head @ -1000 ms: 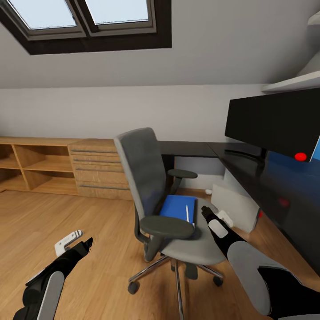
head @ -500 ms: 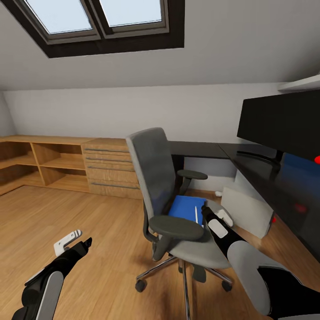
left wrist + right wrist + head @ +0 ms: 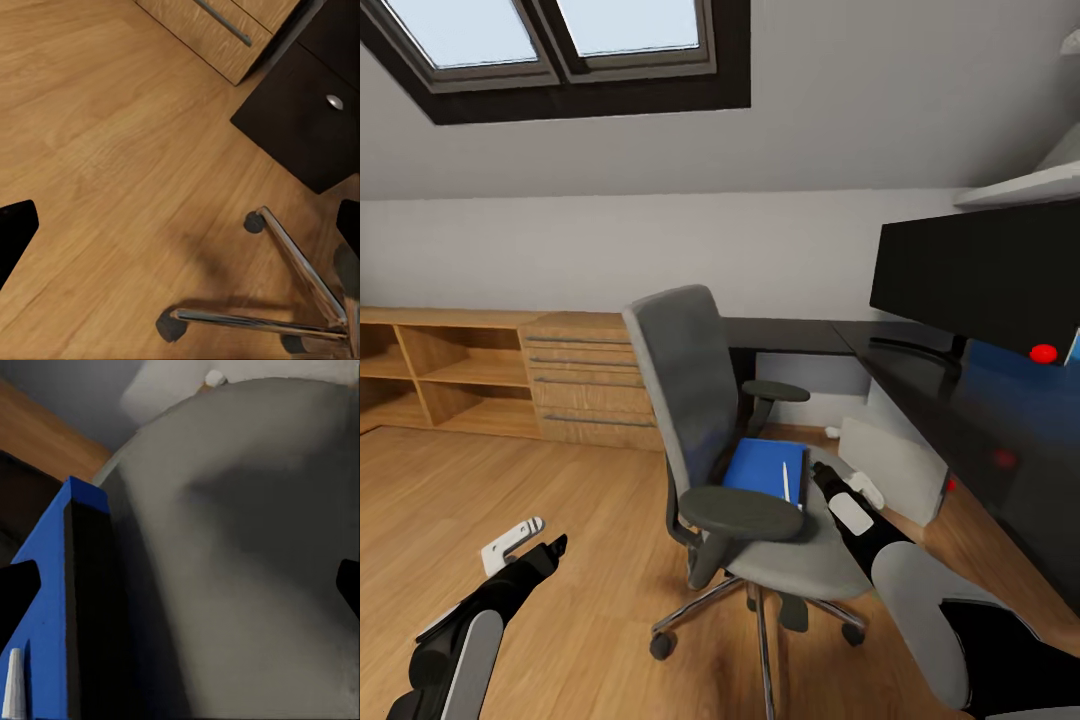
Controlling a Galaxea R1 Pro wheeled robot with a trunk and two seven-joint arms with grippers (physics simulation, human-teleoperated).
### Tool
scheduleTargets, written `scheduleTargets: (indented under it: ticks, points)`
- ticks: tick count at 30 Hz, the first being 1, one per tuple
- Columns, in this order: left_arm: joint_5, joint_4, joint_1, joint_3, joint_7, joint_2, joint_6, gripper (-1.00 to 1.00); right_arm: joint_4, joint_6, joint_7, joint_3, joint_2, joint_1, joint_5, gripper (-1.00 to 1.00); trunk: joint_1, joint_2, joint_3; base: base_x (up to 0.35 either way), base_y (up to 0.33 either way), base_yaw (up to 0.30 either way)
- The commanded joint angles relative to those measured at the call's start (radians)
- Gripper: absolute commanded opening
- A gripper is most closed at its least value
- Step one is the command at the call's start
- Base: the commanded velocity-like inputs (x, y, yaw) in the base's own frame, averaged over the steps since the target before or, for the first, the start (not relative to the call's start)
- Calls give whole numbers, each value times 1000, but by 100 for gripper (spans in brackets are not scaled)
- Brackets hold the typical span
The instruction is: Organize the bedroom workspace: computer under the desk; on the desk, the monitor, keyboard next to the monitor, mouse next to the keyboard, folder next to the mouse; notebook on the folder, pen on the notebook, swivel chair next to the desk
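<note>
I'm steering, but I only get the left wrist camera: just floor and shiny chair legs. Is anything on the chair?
Observer: Yes, a blue folder lies on the chair seat.
Operator: Is anything on top of it?
Observer: A white pen lies on it.
Operator: Where's my other hand?
Observer: The right gripper hovers over the seat beside the folder, jaws open.
</note>
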Motion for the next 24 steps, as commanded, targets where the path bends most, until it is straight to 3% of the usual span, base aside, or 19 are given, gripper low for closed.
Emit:
scheduleTargets:
  ticks: [1, 24]
  points:
    - [11, -2, 0, 1, 8, 0, 4, 100, 6, -5, -5, -13, 1, 0, -8, 100, 0, 0, -1, 0, 0, -253]
    - [11, -2, 0, 3, 6, 2, 4, 100, 7, -4, -6, -13, 2, 0, -8, 100, 0, 0, -1, 0, 0, -247]
